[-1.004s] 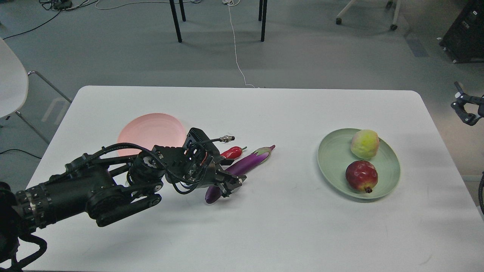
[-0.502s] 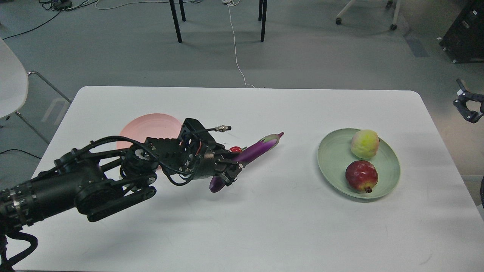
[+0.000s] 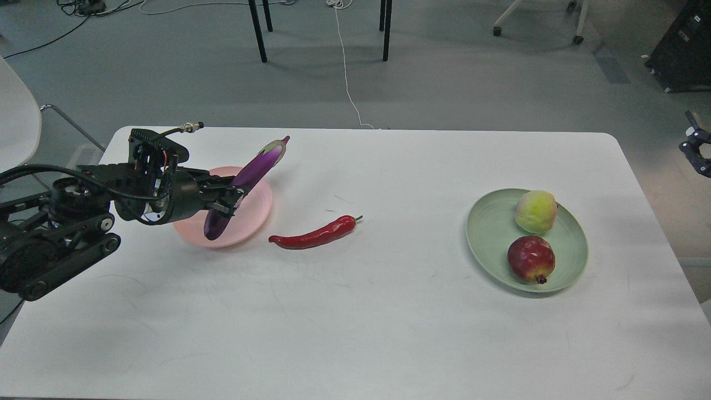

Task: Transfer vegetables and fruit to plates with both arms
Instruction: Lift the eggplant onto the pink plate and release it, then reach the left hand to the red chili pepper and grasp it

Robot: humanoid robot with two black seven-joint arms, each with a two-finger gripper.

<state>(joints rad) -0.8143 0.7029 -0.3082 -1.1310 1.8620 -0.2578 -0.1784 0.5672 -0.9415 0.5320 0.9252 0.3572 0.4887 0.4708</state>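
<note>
My left gripper (image 3: 229, 199) is shut on the purple eggplant (image 3: 253, 173) and holds it tilted above the pink plate (image 3: 253, 214), cap end up and to the right. The red chili pepper (image 3: 314, 235) lies on the white table just right of the pink plate. The green plate (image 3: 489, 239) at the right holds the yellow-green peach (image 3: 536, 211) and the dark red pomegranate (image 3: 531, 259). My right gripper (image 3: 697, 149) shows only partly at the right edge, off the table; its fingers are too small to tell apart.
The white table (image 3: 389, 322) has rounded corners. Beyond its far edge are black chair legs (image 3: 258, 30), a white cable (image 3: 347, 78) on the floor and a white chair (image 3: 16, 116) at the left.
My left gripper lifted the eggplant off the table and carried it left, over the pink plate. The chili pepper is now uncovered. The right gripper drew further right.
</note>
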